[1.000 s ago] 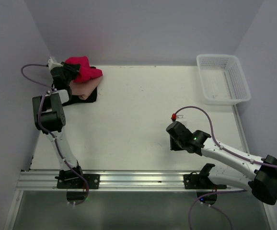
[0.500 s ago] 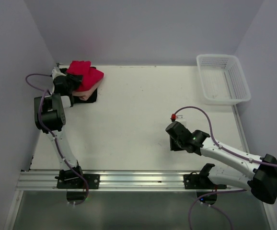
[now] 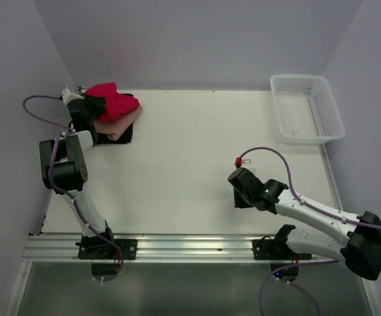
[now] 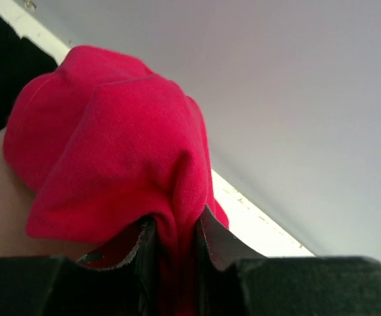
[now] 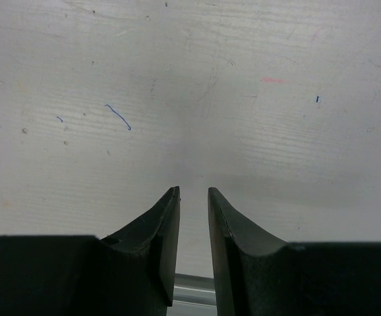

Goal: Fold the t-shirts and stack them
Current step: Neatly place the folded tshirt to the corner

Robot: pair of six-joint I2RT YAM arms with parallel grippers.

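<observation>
We find open room across the middle of the table [image 3: 184, 155], while the t-shirts [image 3: 115, 108] and left arm [image 3: 64, 164] crowd the far left corner, the basket [image 3: 307, 108] fills the far right, and the right arm [image 3: 309, 210] lies near right.

T-shirts [image 3: 116, 107] piled far left, basket [image 3: 307, 109] far right.

A white lattice basket [image 3: 307, 107] is set in the far right corner of the white table [image 3: 190, 164] — lengthwise along the right edge. The surface is scuffed — a short blue line [image 5: 118, 116] is seen. A metal rail [image 3: 190, 248] is fixed along the near edge.
</observation>
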